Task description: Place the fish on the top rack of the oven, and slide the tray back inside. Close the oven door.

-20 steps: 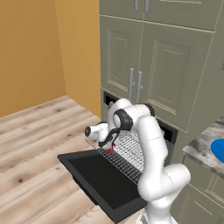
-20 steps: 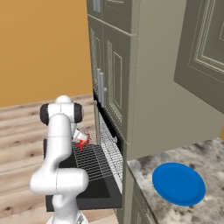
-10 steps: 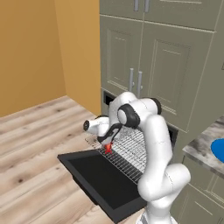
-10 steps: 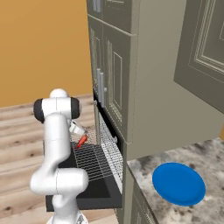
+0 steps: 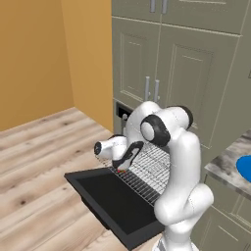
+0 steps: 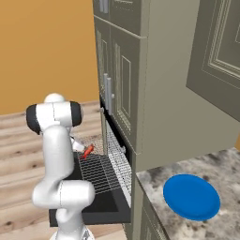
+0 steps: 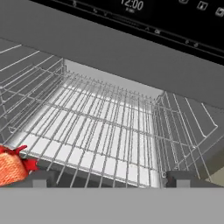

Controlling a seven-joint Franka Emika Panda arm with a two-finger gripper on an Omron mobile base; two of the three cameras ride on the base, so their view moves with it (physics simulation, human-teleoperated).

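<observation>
The small orange-red fish (image 5: 120,170) lies at the front left corner of the pulled-out wire top rack (image 5: 149,166). In the hand view the fish (image 7: 11,168) sits just outside my left fingertip (image 7: 41,177), not between the jaws. My gripper (image 7: 112,177) is open, its tips wide apart and low over the rack's (image 7: 105,131) front edge. From the left base view the gripper (image 5: 122,164) hangs right above the fish. The black oven door (image 5: 112,196) lies folded down flat under the rack. The oven's control strip (image 7: 131,6) shows a clock.
Olive-grey cabinet doors (image 5: 181,78) with bar handles rise above the oven. A round blue plate (image 6: 191,197) rests on the speckled counter (image 6: 220,164) at the right. Wooden floor (image 5: 39,162) spreads to the left of the open door.
My arm has swung, with the elbow rising and the hand turning over the rack's front edge. The fish has shifted and turned on the rack.
</observation>
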